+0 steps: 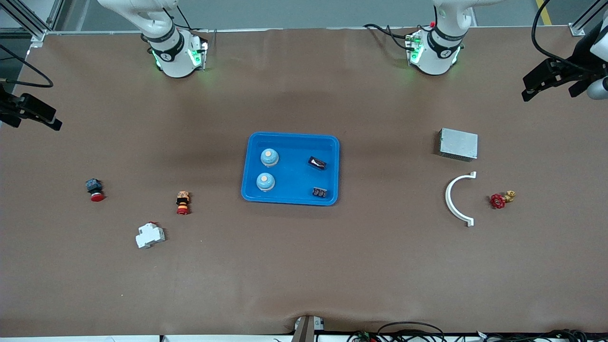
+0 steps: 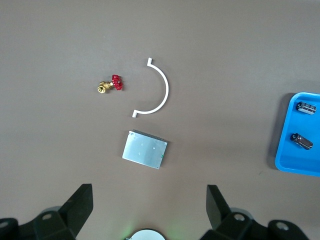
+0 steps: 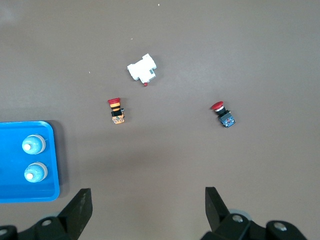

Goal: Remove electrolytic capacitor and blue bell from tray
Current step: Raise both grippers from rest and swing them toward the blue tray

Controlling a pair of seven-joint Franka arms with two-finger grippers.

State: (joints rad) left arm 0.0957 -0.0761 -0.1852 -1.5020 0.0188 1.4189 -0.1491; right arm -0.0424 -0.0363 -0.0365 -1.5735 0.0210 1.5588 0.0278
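The left gripper (image 2: 147, 210) is hanging high over the left arm's end of the table with its jaws spread wide and nothing between them; the right gripper (image 3: 147, 210) is doing the same over the right arm's end, fingers wide apart and gripping nothing. Both arms are waiting, pulled back to the table's edges.

Below the left gripper a grey metal box (image 2: 145, 149) is lying flat, with a white curved bracket (image 2: 156, 91) just nearer the front camera and a red-handled brass valve (image 2: 111, 85) sitting beside that, toward the table's edge. Under the right gripper are lying a white breaker (image 3: 141, 69), an orange-bodied push button (image 3: 116, 110) and a blue-bodied red button (image 3: 223, 114), all well apart.

In the middle, the blue tray (image 1: 290, 138) is holding all four task pieces (two of each): two blue bells (image 1: 269, 157) toward the right arm's end, two dark capacitors (image 1: 317, 163) toward the left arm's end.
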